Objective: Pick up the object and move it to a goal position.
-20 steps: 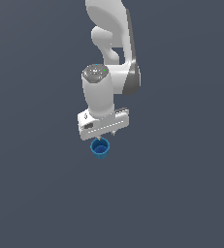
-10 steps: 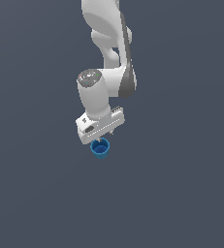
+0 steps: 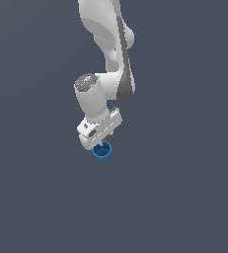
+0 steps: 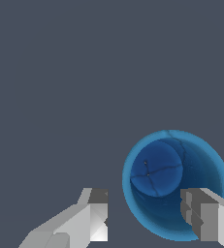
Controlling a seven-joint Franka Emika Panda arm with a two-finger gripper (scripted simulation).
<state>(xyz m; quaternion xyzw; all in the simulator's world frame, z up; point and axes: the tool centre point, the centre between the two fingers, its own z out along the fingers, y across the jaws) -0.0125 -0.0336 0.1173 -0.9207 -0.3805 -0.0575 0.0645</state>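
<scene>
The object is a small bright blue cup (image 3: 103,152), standing upright on the dark grey floor with its hollow inside showing in the wrist view (image 4: 157,169). My white gripper (image 3: 100,144) hangs directly above it, close to the rim, and is open (image 4: 143,206). In the wrist view one fingertip (image 4: 98,203) lies outside the cup's wall. The other fingertip (image 4: 196,210) overlaps the cup's mouth, so the gripper sits off-centre over the cup. Nothing is held between the fingers.
A flat dark grey floor (image 3: 184,197) surrounds the cup on all sides. The white arm (image 3: 110,44) rises from the gripper toward the top of the exterior view. No other object shows.
The gripper has come down slightly toward the cup and the arm's upper links have shifted. The cup has stayed where it was.
</scene>
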